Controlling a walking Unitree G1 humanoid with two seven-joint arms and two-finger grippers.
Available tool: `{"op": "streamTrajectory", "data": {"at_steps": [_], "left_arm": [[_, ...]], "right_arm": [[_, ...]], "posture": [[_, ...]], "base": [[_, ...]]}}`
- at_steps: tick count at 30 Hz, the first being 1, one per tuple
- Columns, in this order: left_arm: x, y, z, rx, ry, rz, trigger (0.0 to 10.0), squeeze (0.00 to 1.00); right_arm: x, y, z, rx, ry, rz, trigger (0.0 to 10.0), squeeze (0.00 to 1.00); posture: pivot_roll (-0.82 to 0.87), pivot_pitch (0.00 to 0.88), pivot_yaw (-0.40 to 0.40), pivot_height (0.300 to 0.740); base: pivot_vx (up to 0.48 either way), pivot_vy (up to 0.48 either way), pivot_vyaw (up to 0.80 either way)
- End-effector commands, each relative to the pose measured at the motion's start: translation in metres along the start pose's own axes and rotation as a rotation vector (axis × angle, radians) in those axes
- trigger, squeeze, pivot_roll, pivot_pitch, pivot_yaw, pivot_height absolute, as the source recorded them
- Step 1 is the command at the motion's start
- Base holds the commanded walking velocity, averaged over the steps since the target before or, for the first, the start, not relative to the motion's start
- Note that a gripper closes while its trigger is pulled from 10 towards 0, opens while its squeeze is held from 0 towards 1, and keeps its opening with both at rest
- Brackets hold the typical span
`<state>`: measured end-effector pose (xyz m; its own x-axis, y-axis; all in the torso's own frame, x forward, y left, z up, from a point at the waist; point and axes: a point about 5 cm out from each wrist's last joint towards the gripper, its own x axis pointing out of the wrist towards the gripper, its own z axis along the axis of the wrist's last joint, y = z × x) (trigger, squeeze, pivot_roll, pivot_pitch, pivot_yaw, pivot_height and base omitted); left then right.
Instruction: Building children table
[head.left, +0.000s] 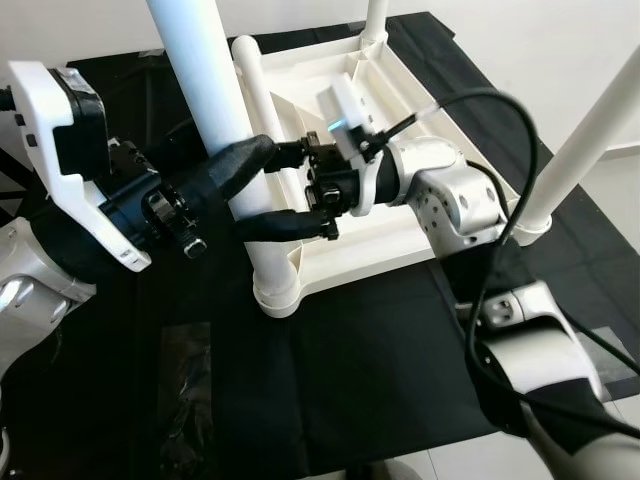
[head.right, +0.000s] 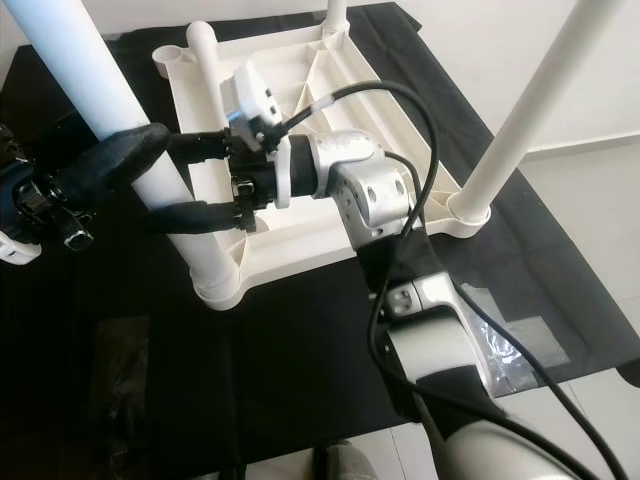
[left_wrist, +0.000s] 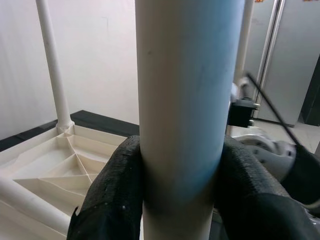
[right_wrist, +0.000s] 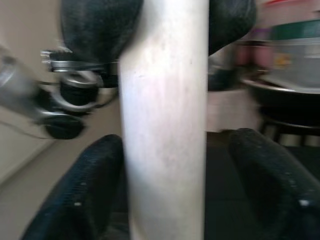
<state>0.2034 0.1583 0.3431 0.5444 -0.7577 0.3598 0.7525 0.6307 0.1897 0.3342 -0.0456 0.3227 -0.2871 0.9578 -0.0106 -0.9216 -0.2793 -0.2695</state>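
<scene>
A white plastic tabletop (head.left: 400, 215) is lying upside down on a black cloth (head.left: 330, 360), with four white legs visible: three are standing upright at corners and one (head.left: 262, 110) is lying flat along the left edge. The near-left leg (head.left: 205, 75) is standing in its corner socket. The left gripper (head.left: 255, 190) is clamping this leg, its two fingers (left_wrist: 115, 190) pressing either side. The right gripper (head.right: 185, 180) is straddling the same leg from the right, fingers (right_wrist: 80, 195) spread slightly apart from it.
</scene>
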Motion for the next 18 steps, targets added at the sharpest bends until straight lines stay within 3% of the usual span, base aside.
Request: {"op": "streamTrajectory", "data": {"at_steps": [1, 10, 18], "left_arm": [[0.001, -0.014, -0.015, -0.077, 0.088, -0.106, 0.0, 0.00], [0.004, -0.017, -0.017, -0.087, 0.090, -0.131, 0.0, 0.00], [0.016, -0.013, -0.017, -0.085, 0.075, -0.169, 0.0, 0.00]], "right_arm": [[0.007, 0.001, -0.002, -0.005, -0.005, 0.079, 0.0, 0.00], [0.014, 0.004, -0.012, 0.020, 0.053, 0.143, 0.0, 0.00], [0.011, -0.004, -0.016, -0.013, 0.057, 0.055, 0.0, 0.00]], "posture": [[0.09, 0.253, 0.004, 0.740], [0.09, 0.265, 0.006, 0.740], [0.07, 0.275, 0.021, 0.740]], "base": [[0.000, 0.000, 0.00], [0.000, 0.000, 0.00], [0.000, 0.000, 0.00]]}}
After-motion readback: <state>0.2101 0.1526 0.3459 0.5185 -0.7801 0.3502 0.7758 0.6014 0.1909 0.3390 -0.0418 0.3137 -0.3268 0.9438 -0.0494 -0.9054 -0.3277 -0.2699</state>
